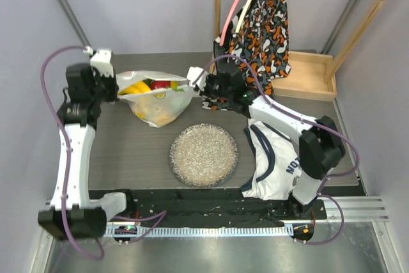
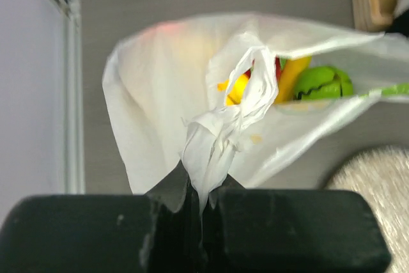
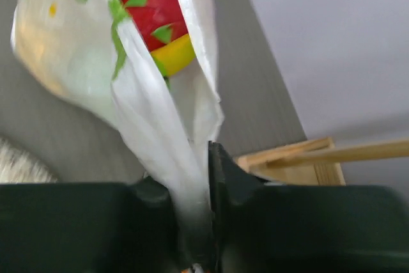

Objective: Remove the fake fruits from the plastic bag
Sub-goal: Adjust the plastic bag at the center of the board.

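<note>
Open-mouthed bag (image 1: 156, 107) holding fruits (image 1: 153, 85), its 9 o'clock end clamped by the left gripper (image 1: 116, 83), its 3 o'clock end by the right gripper (image 1: 195, 80).

Both arms share 1 look: white shells on the long links, black housings at the joints and bases. A purple cable (image 1: 45, 68) runs along the left arm (image 1: 67, 158); another follows the right arm (image 1: 276, 114). The fingers (image 2: 287, 231) are blocky matte black.
</note>
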